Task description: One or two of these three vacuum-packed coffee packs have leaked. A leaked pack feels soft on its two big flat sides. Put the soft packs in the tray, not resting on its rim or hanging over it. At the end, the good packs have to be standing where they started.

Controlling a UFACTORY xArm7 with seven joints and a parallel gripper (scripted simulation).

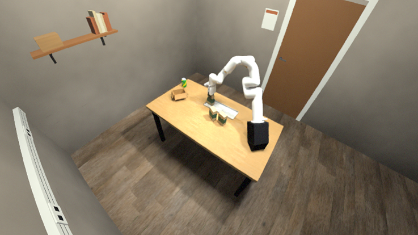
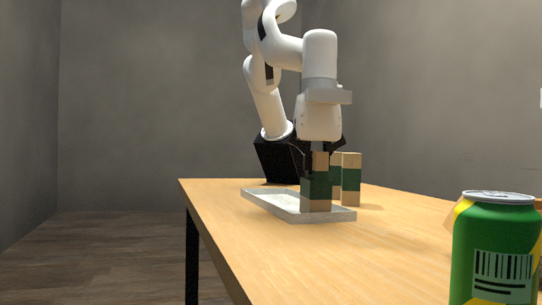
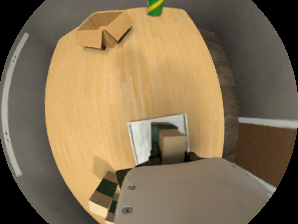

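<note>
My gripper point(image 1: 210, 95) point(image 2: 319, 163) point(image 3: 165, 150) is shut on a tan and dark green coffee pack point(image 1: 210, 100) point(image 2: 316, 189) point(image 3: 172, 143). The pack is upright at the tray's end nearest the can; its base is low, and whether it touches the tray floor is hard to tell. The grey tray point(image 1: 230, 113) point(image 2: 265, 205) point(image 3: 141, 140) lies flat. A second pack point(image 1: 212, 113) point(image 2: 351, 180) point(image 3: 106, 187) stands on the table beside the tray. The third pack point(image 1: 222, 118) point(image 2: 335, 174) stands near it, partly hidden in the exterior view and wrist views.
An open cardboard box point(image 1: 179, 96) point(image 3: 102, 30) and a green and yellow can point(image 1: 183, 82) point(image 2: 493, 231) point(image 3: 155, 6) stand at the table's far end from the arm's black base point(image 1: 257, 135) point(image 2: 278, 163).
</note>
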